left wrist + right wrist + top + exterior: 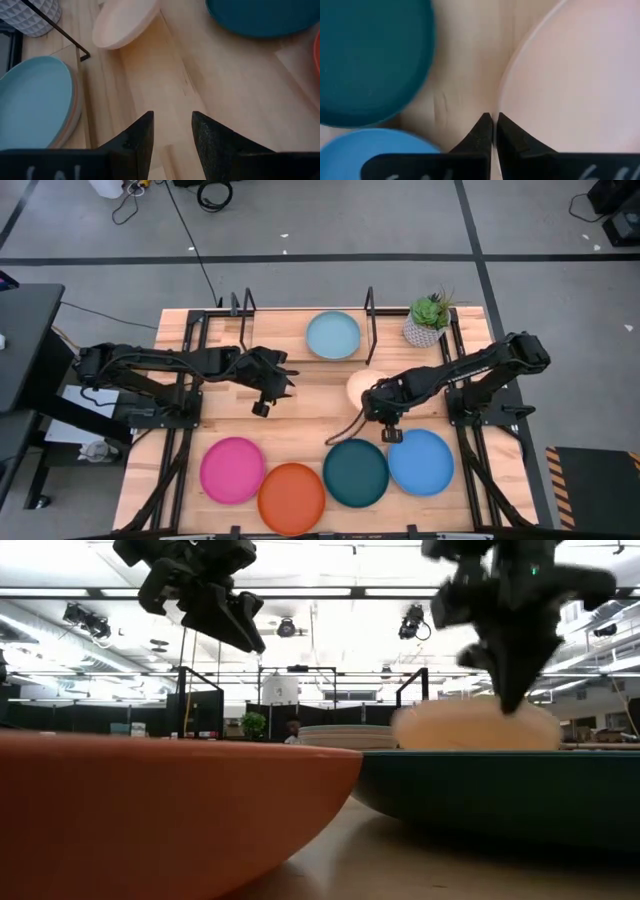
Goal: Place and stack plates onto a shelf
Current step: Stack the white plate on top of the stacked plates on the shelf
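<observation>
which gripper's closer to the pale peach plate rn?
Right. The right gripper is pinched on the pale peach plate at its rim; the left gripper hovers off to its side, open.

Overhead down, low level, wrists close

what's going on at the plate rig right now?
The right gripper is pinched on the rim of the pale peach plate, which is held tilted in the air over mid-table. The left gripper hangs open and empty over bare wood. The light blue plate tops a small stack on the shelf. Magenta, orange, teal and blue plates wait along the front edge.
</observation>
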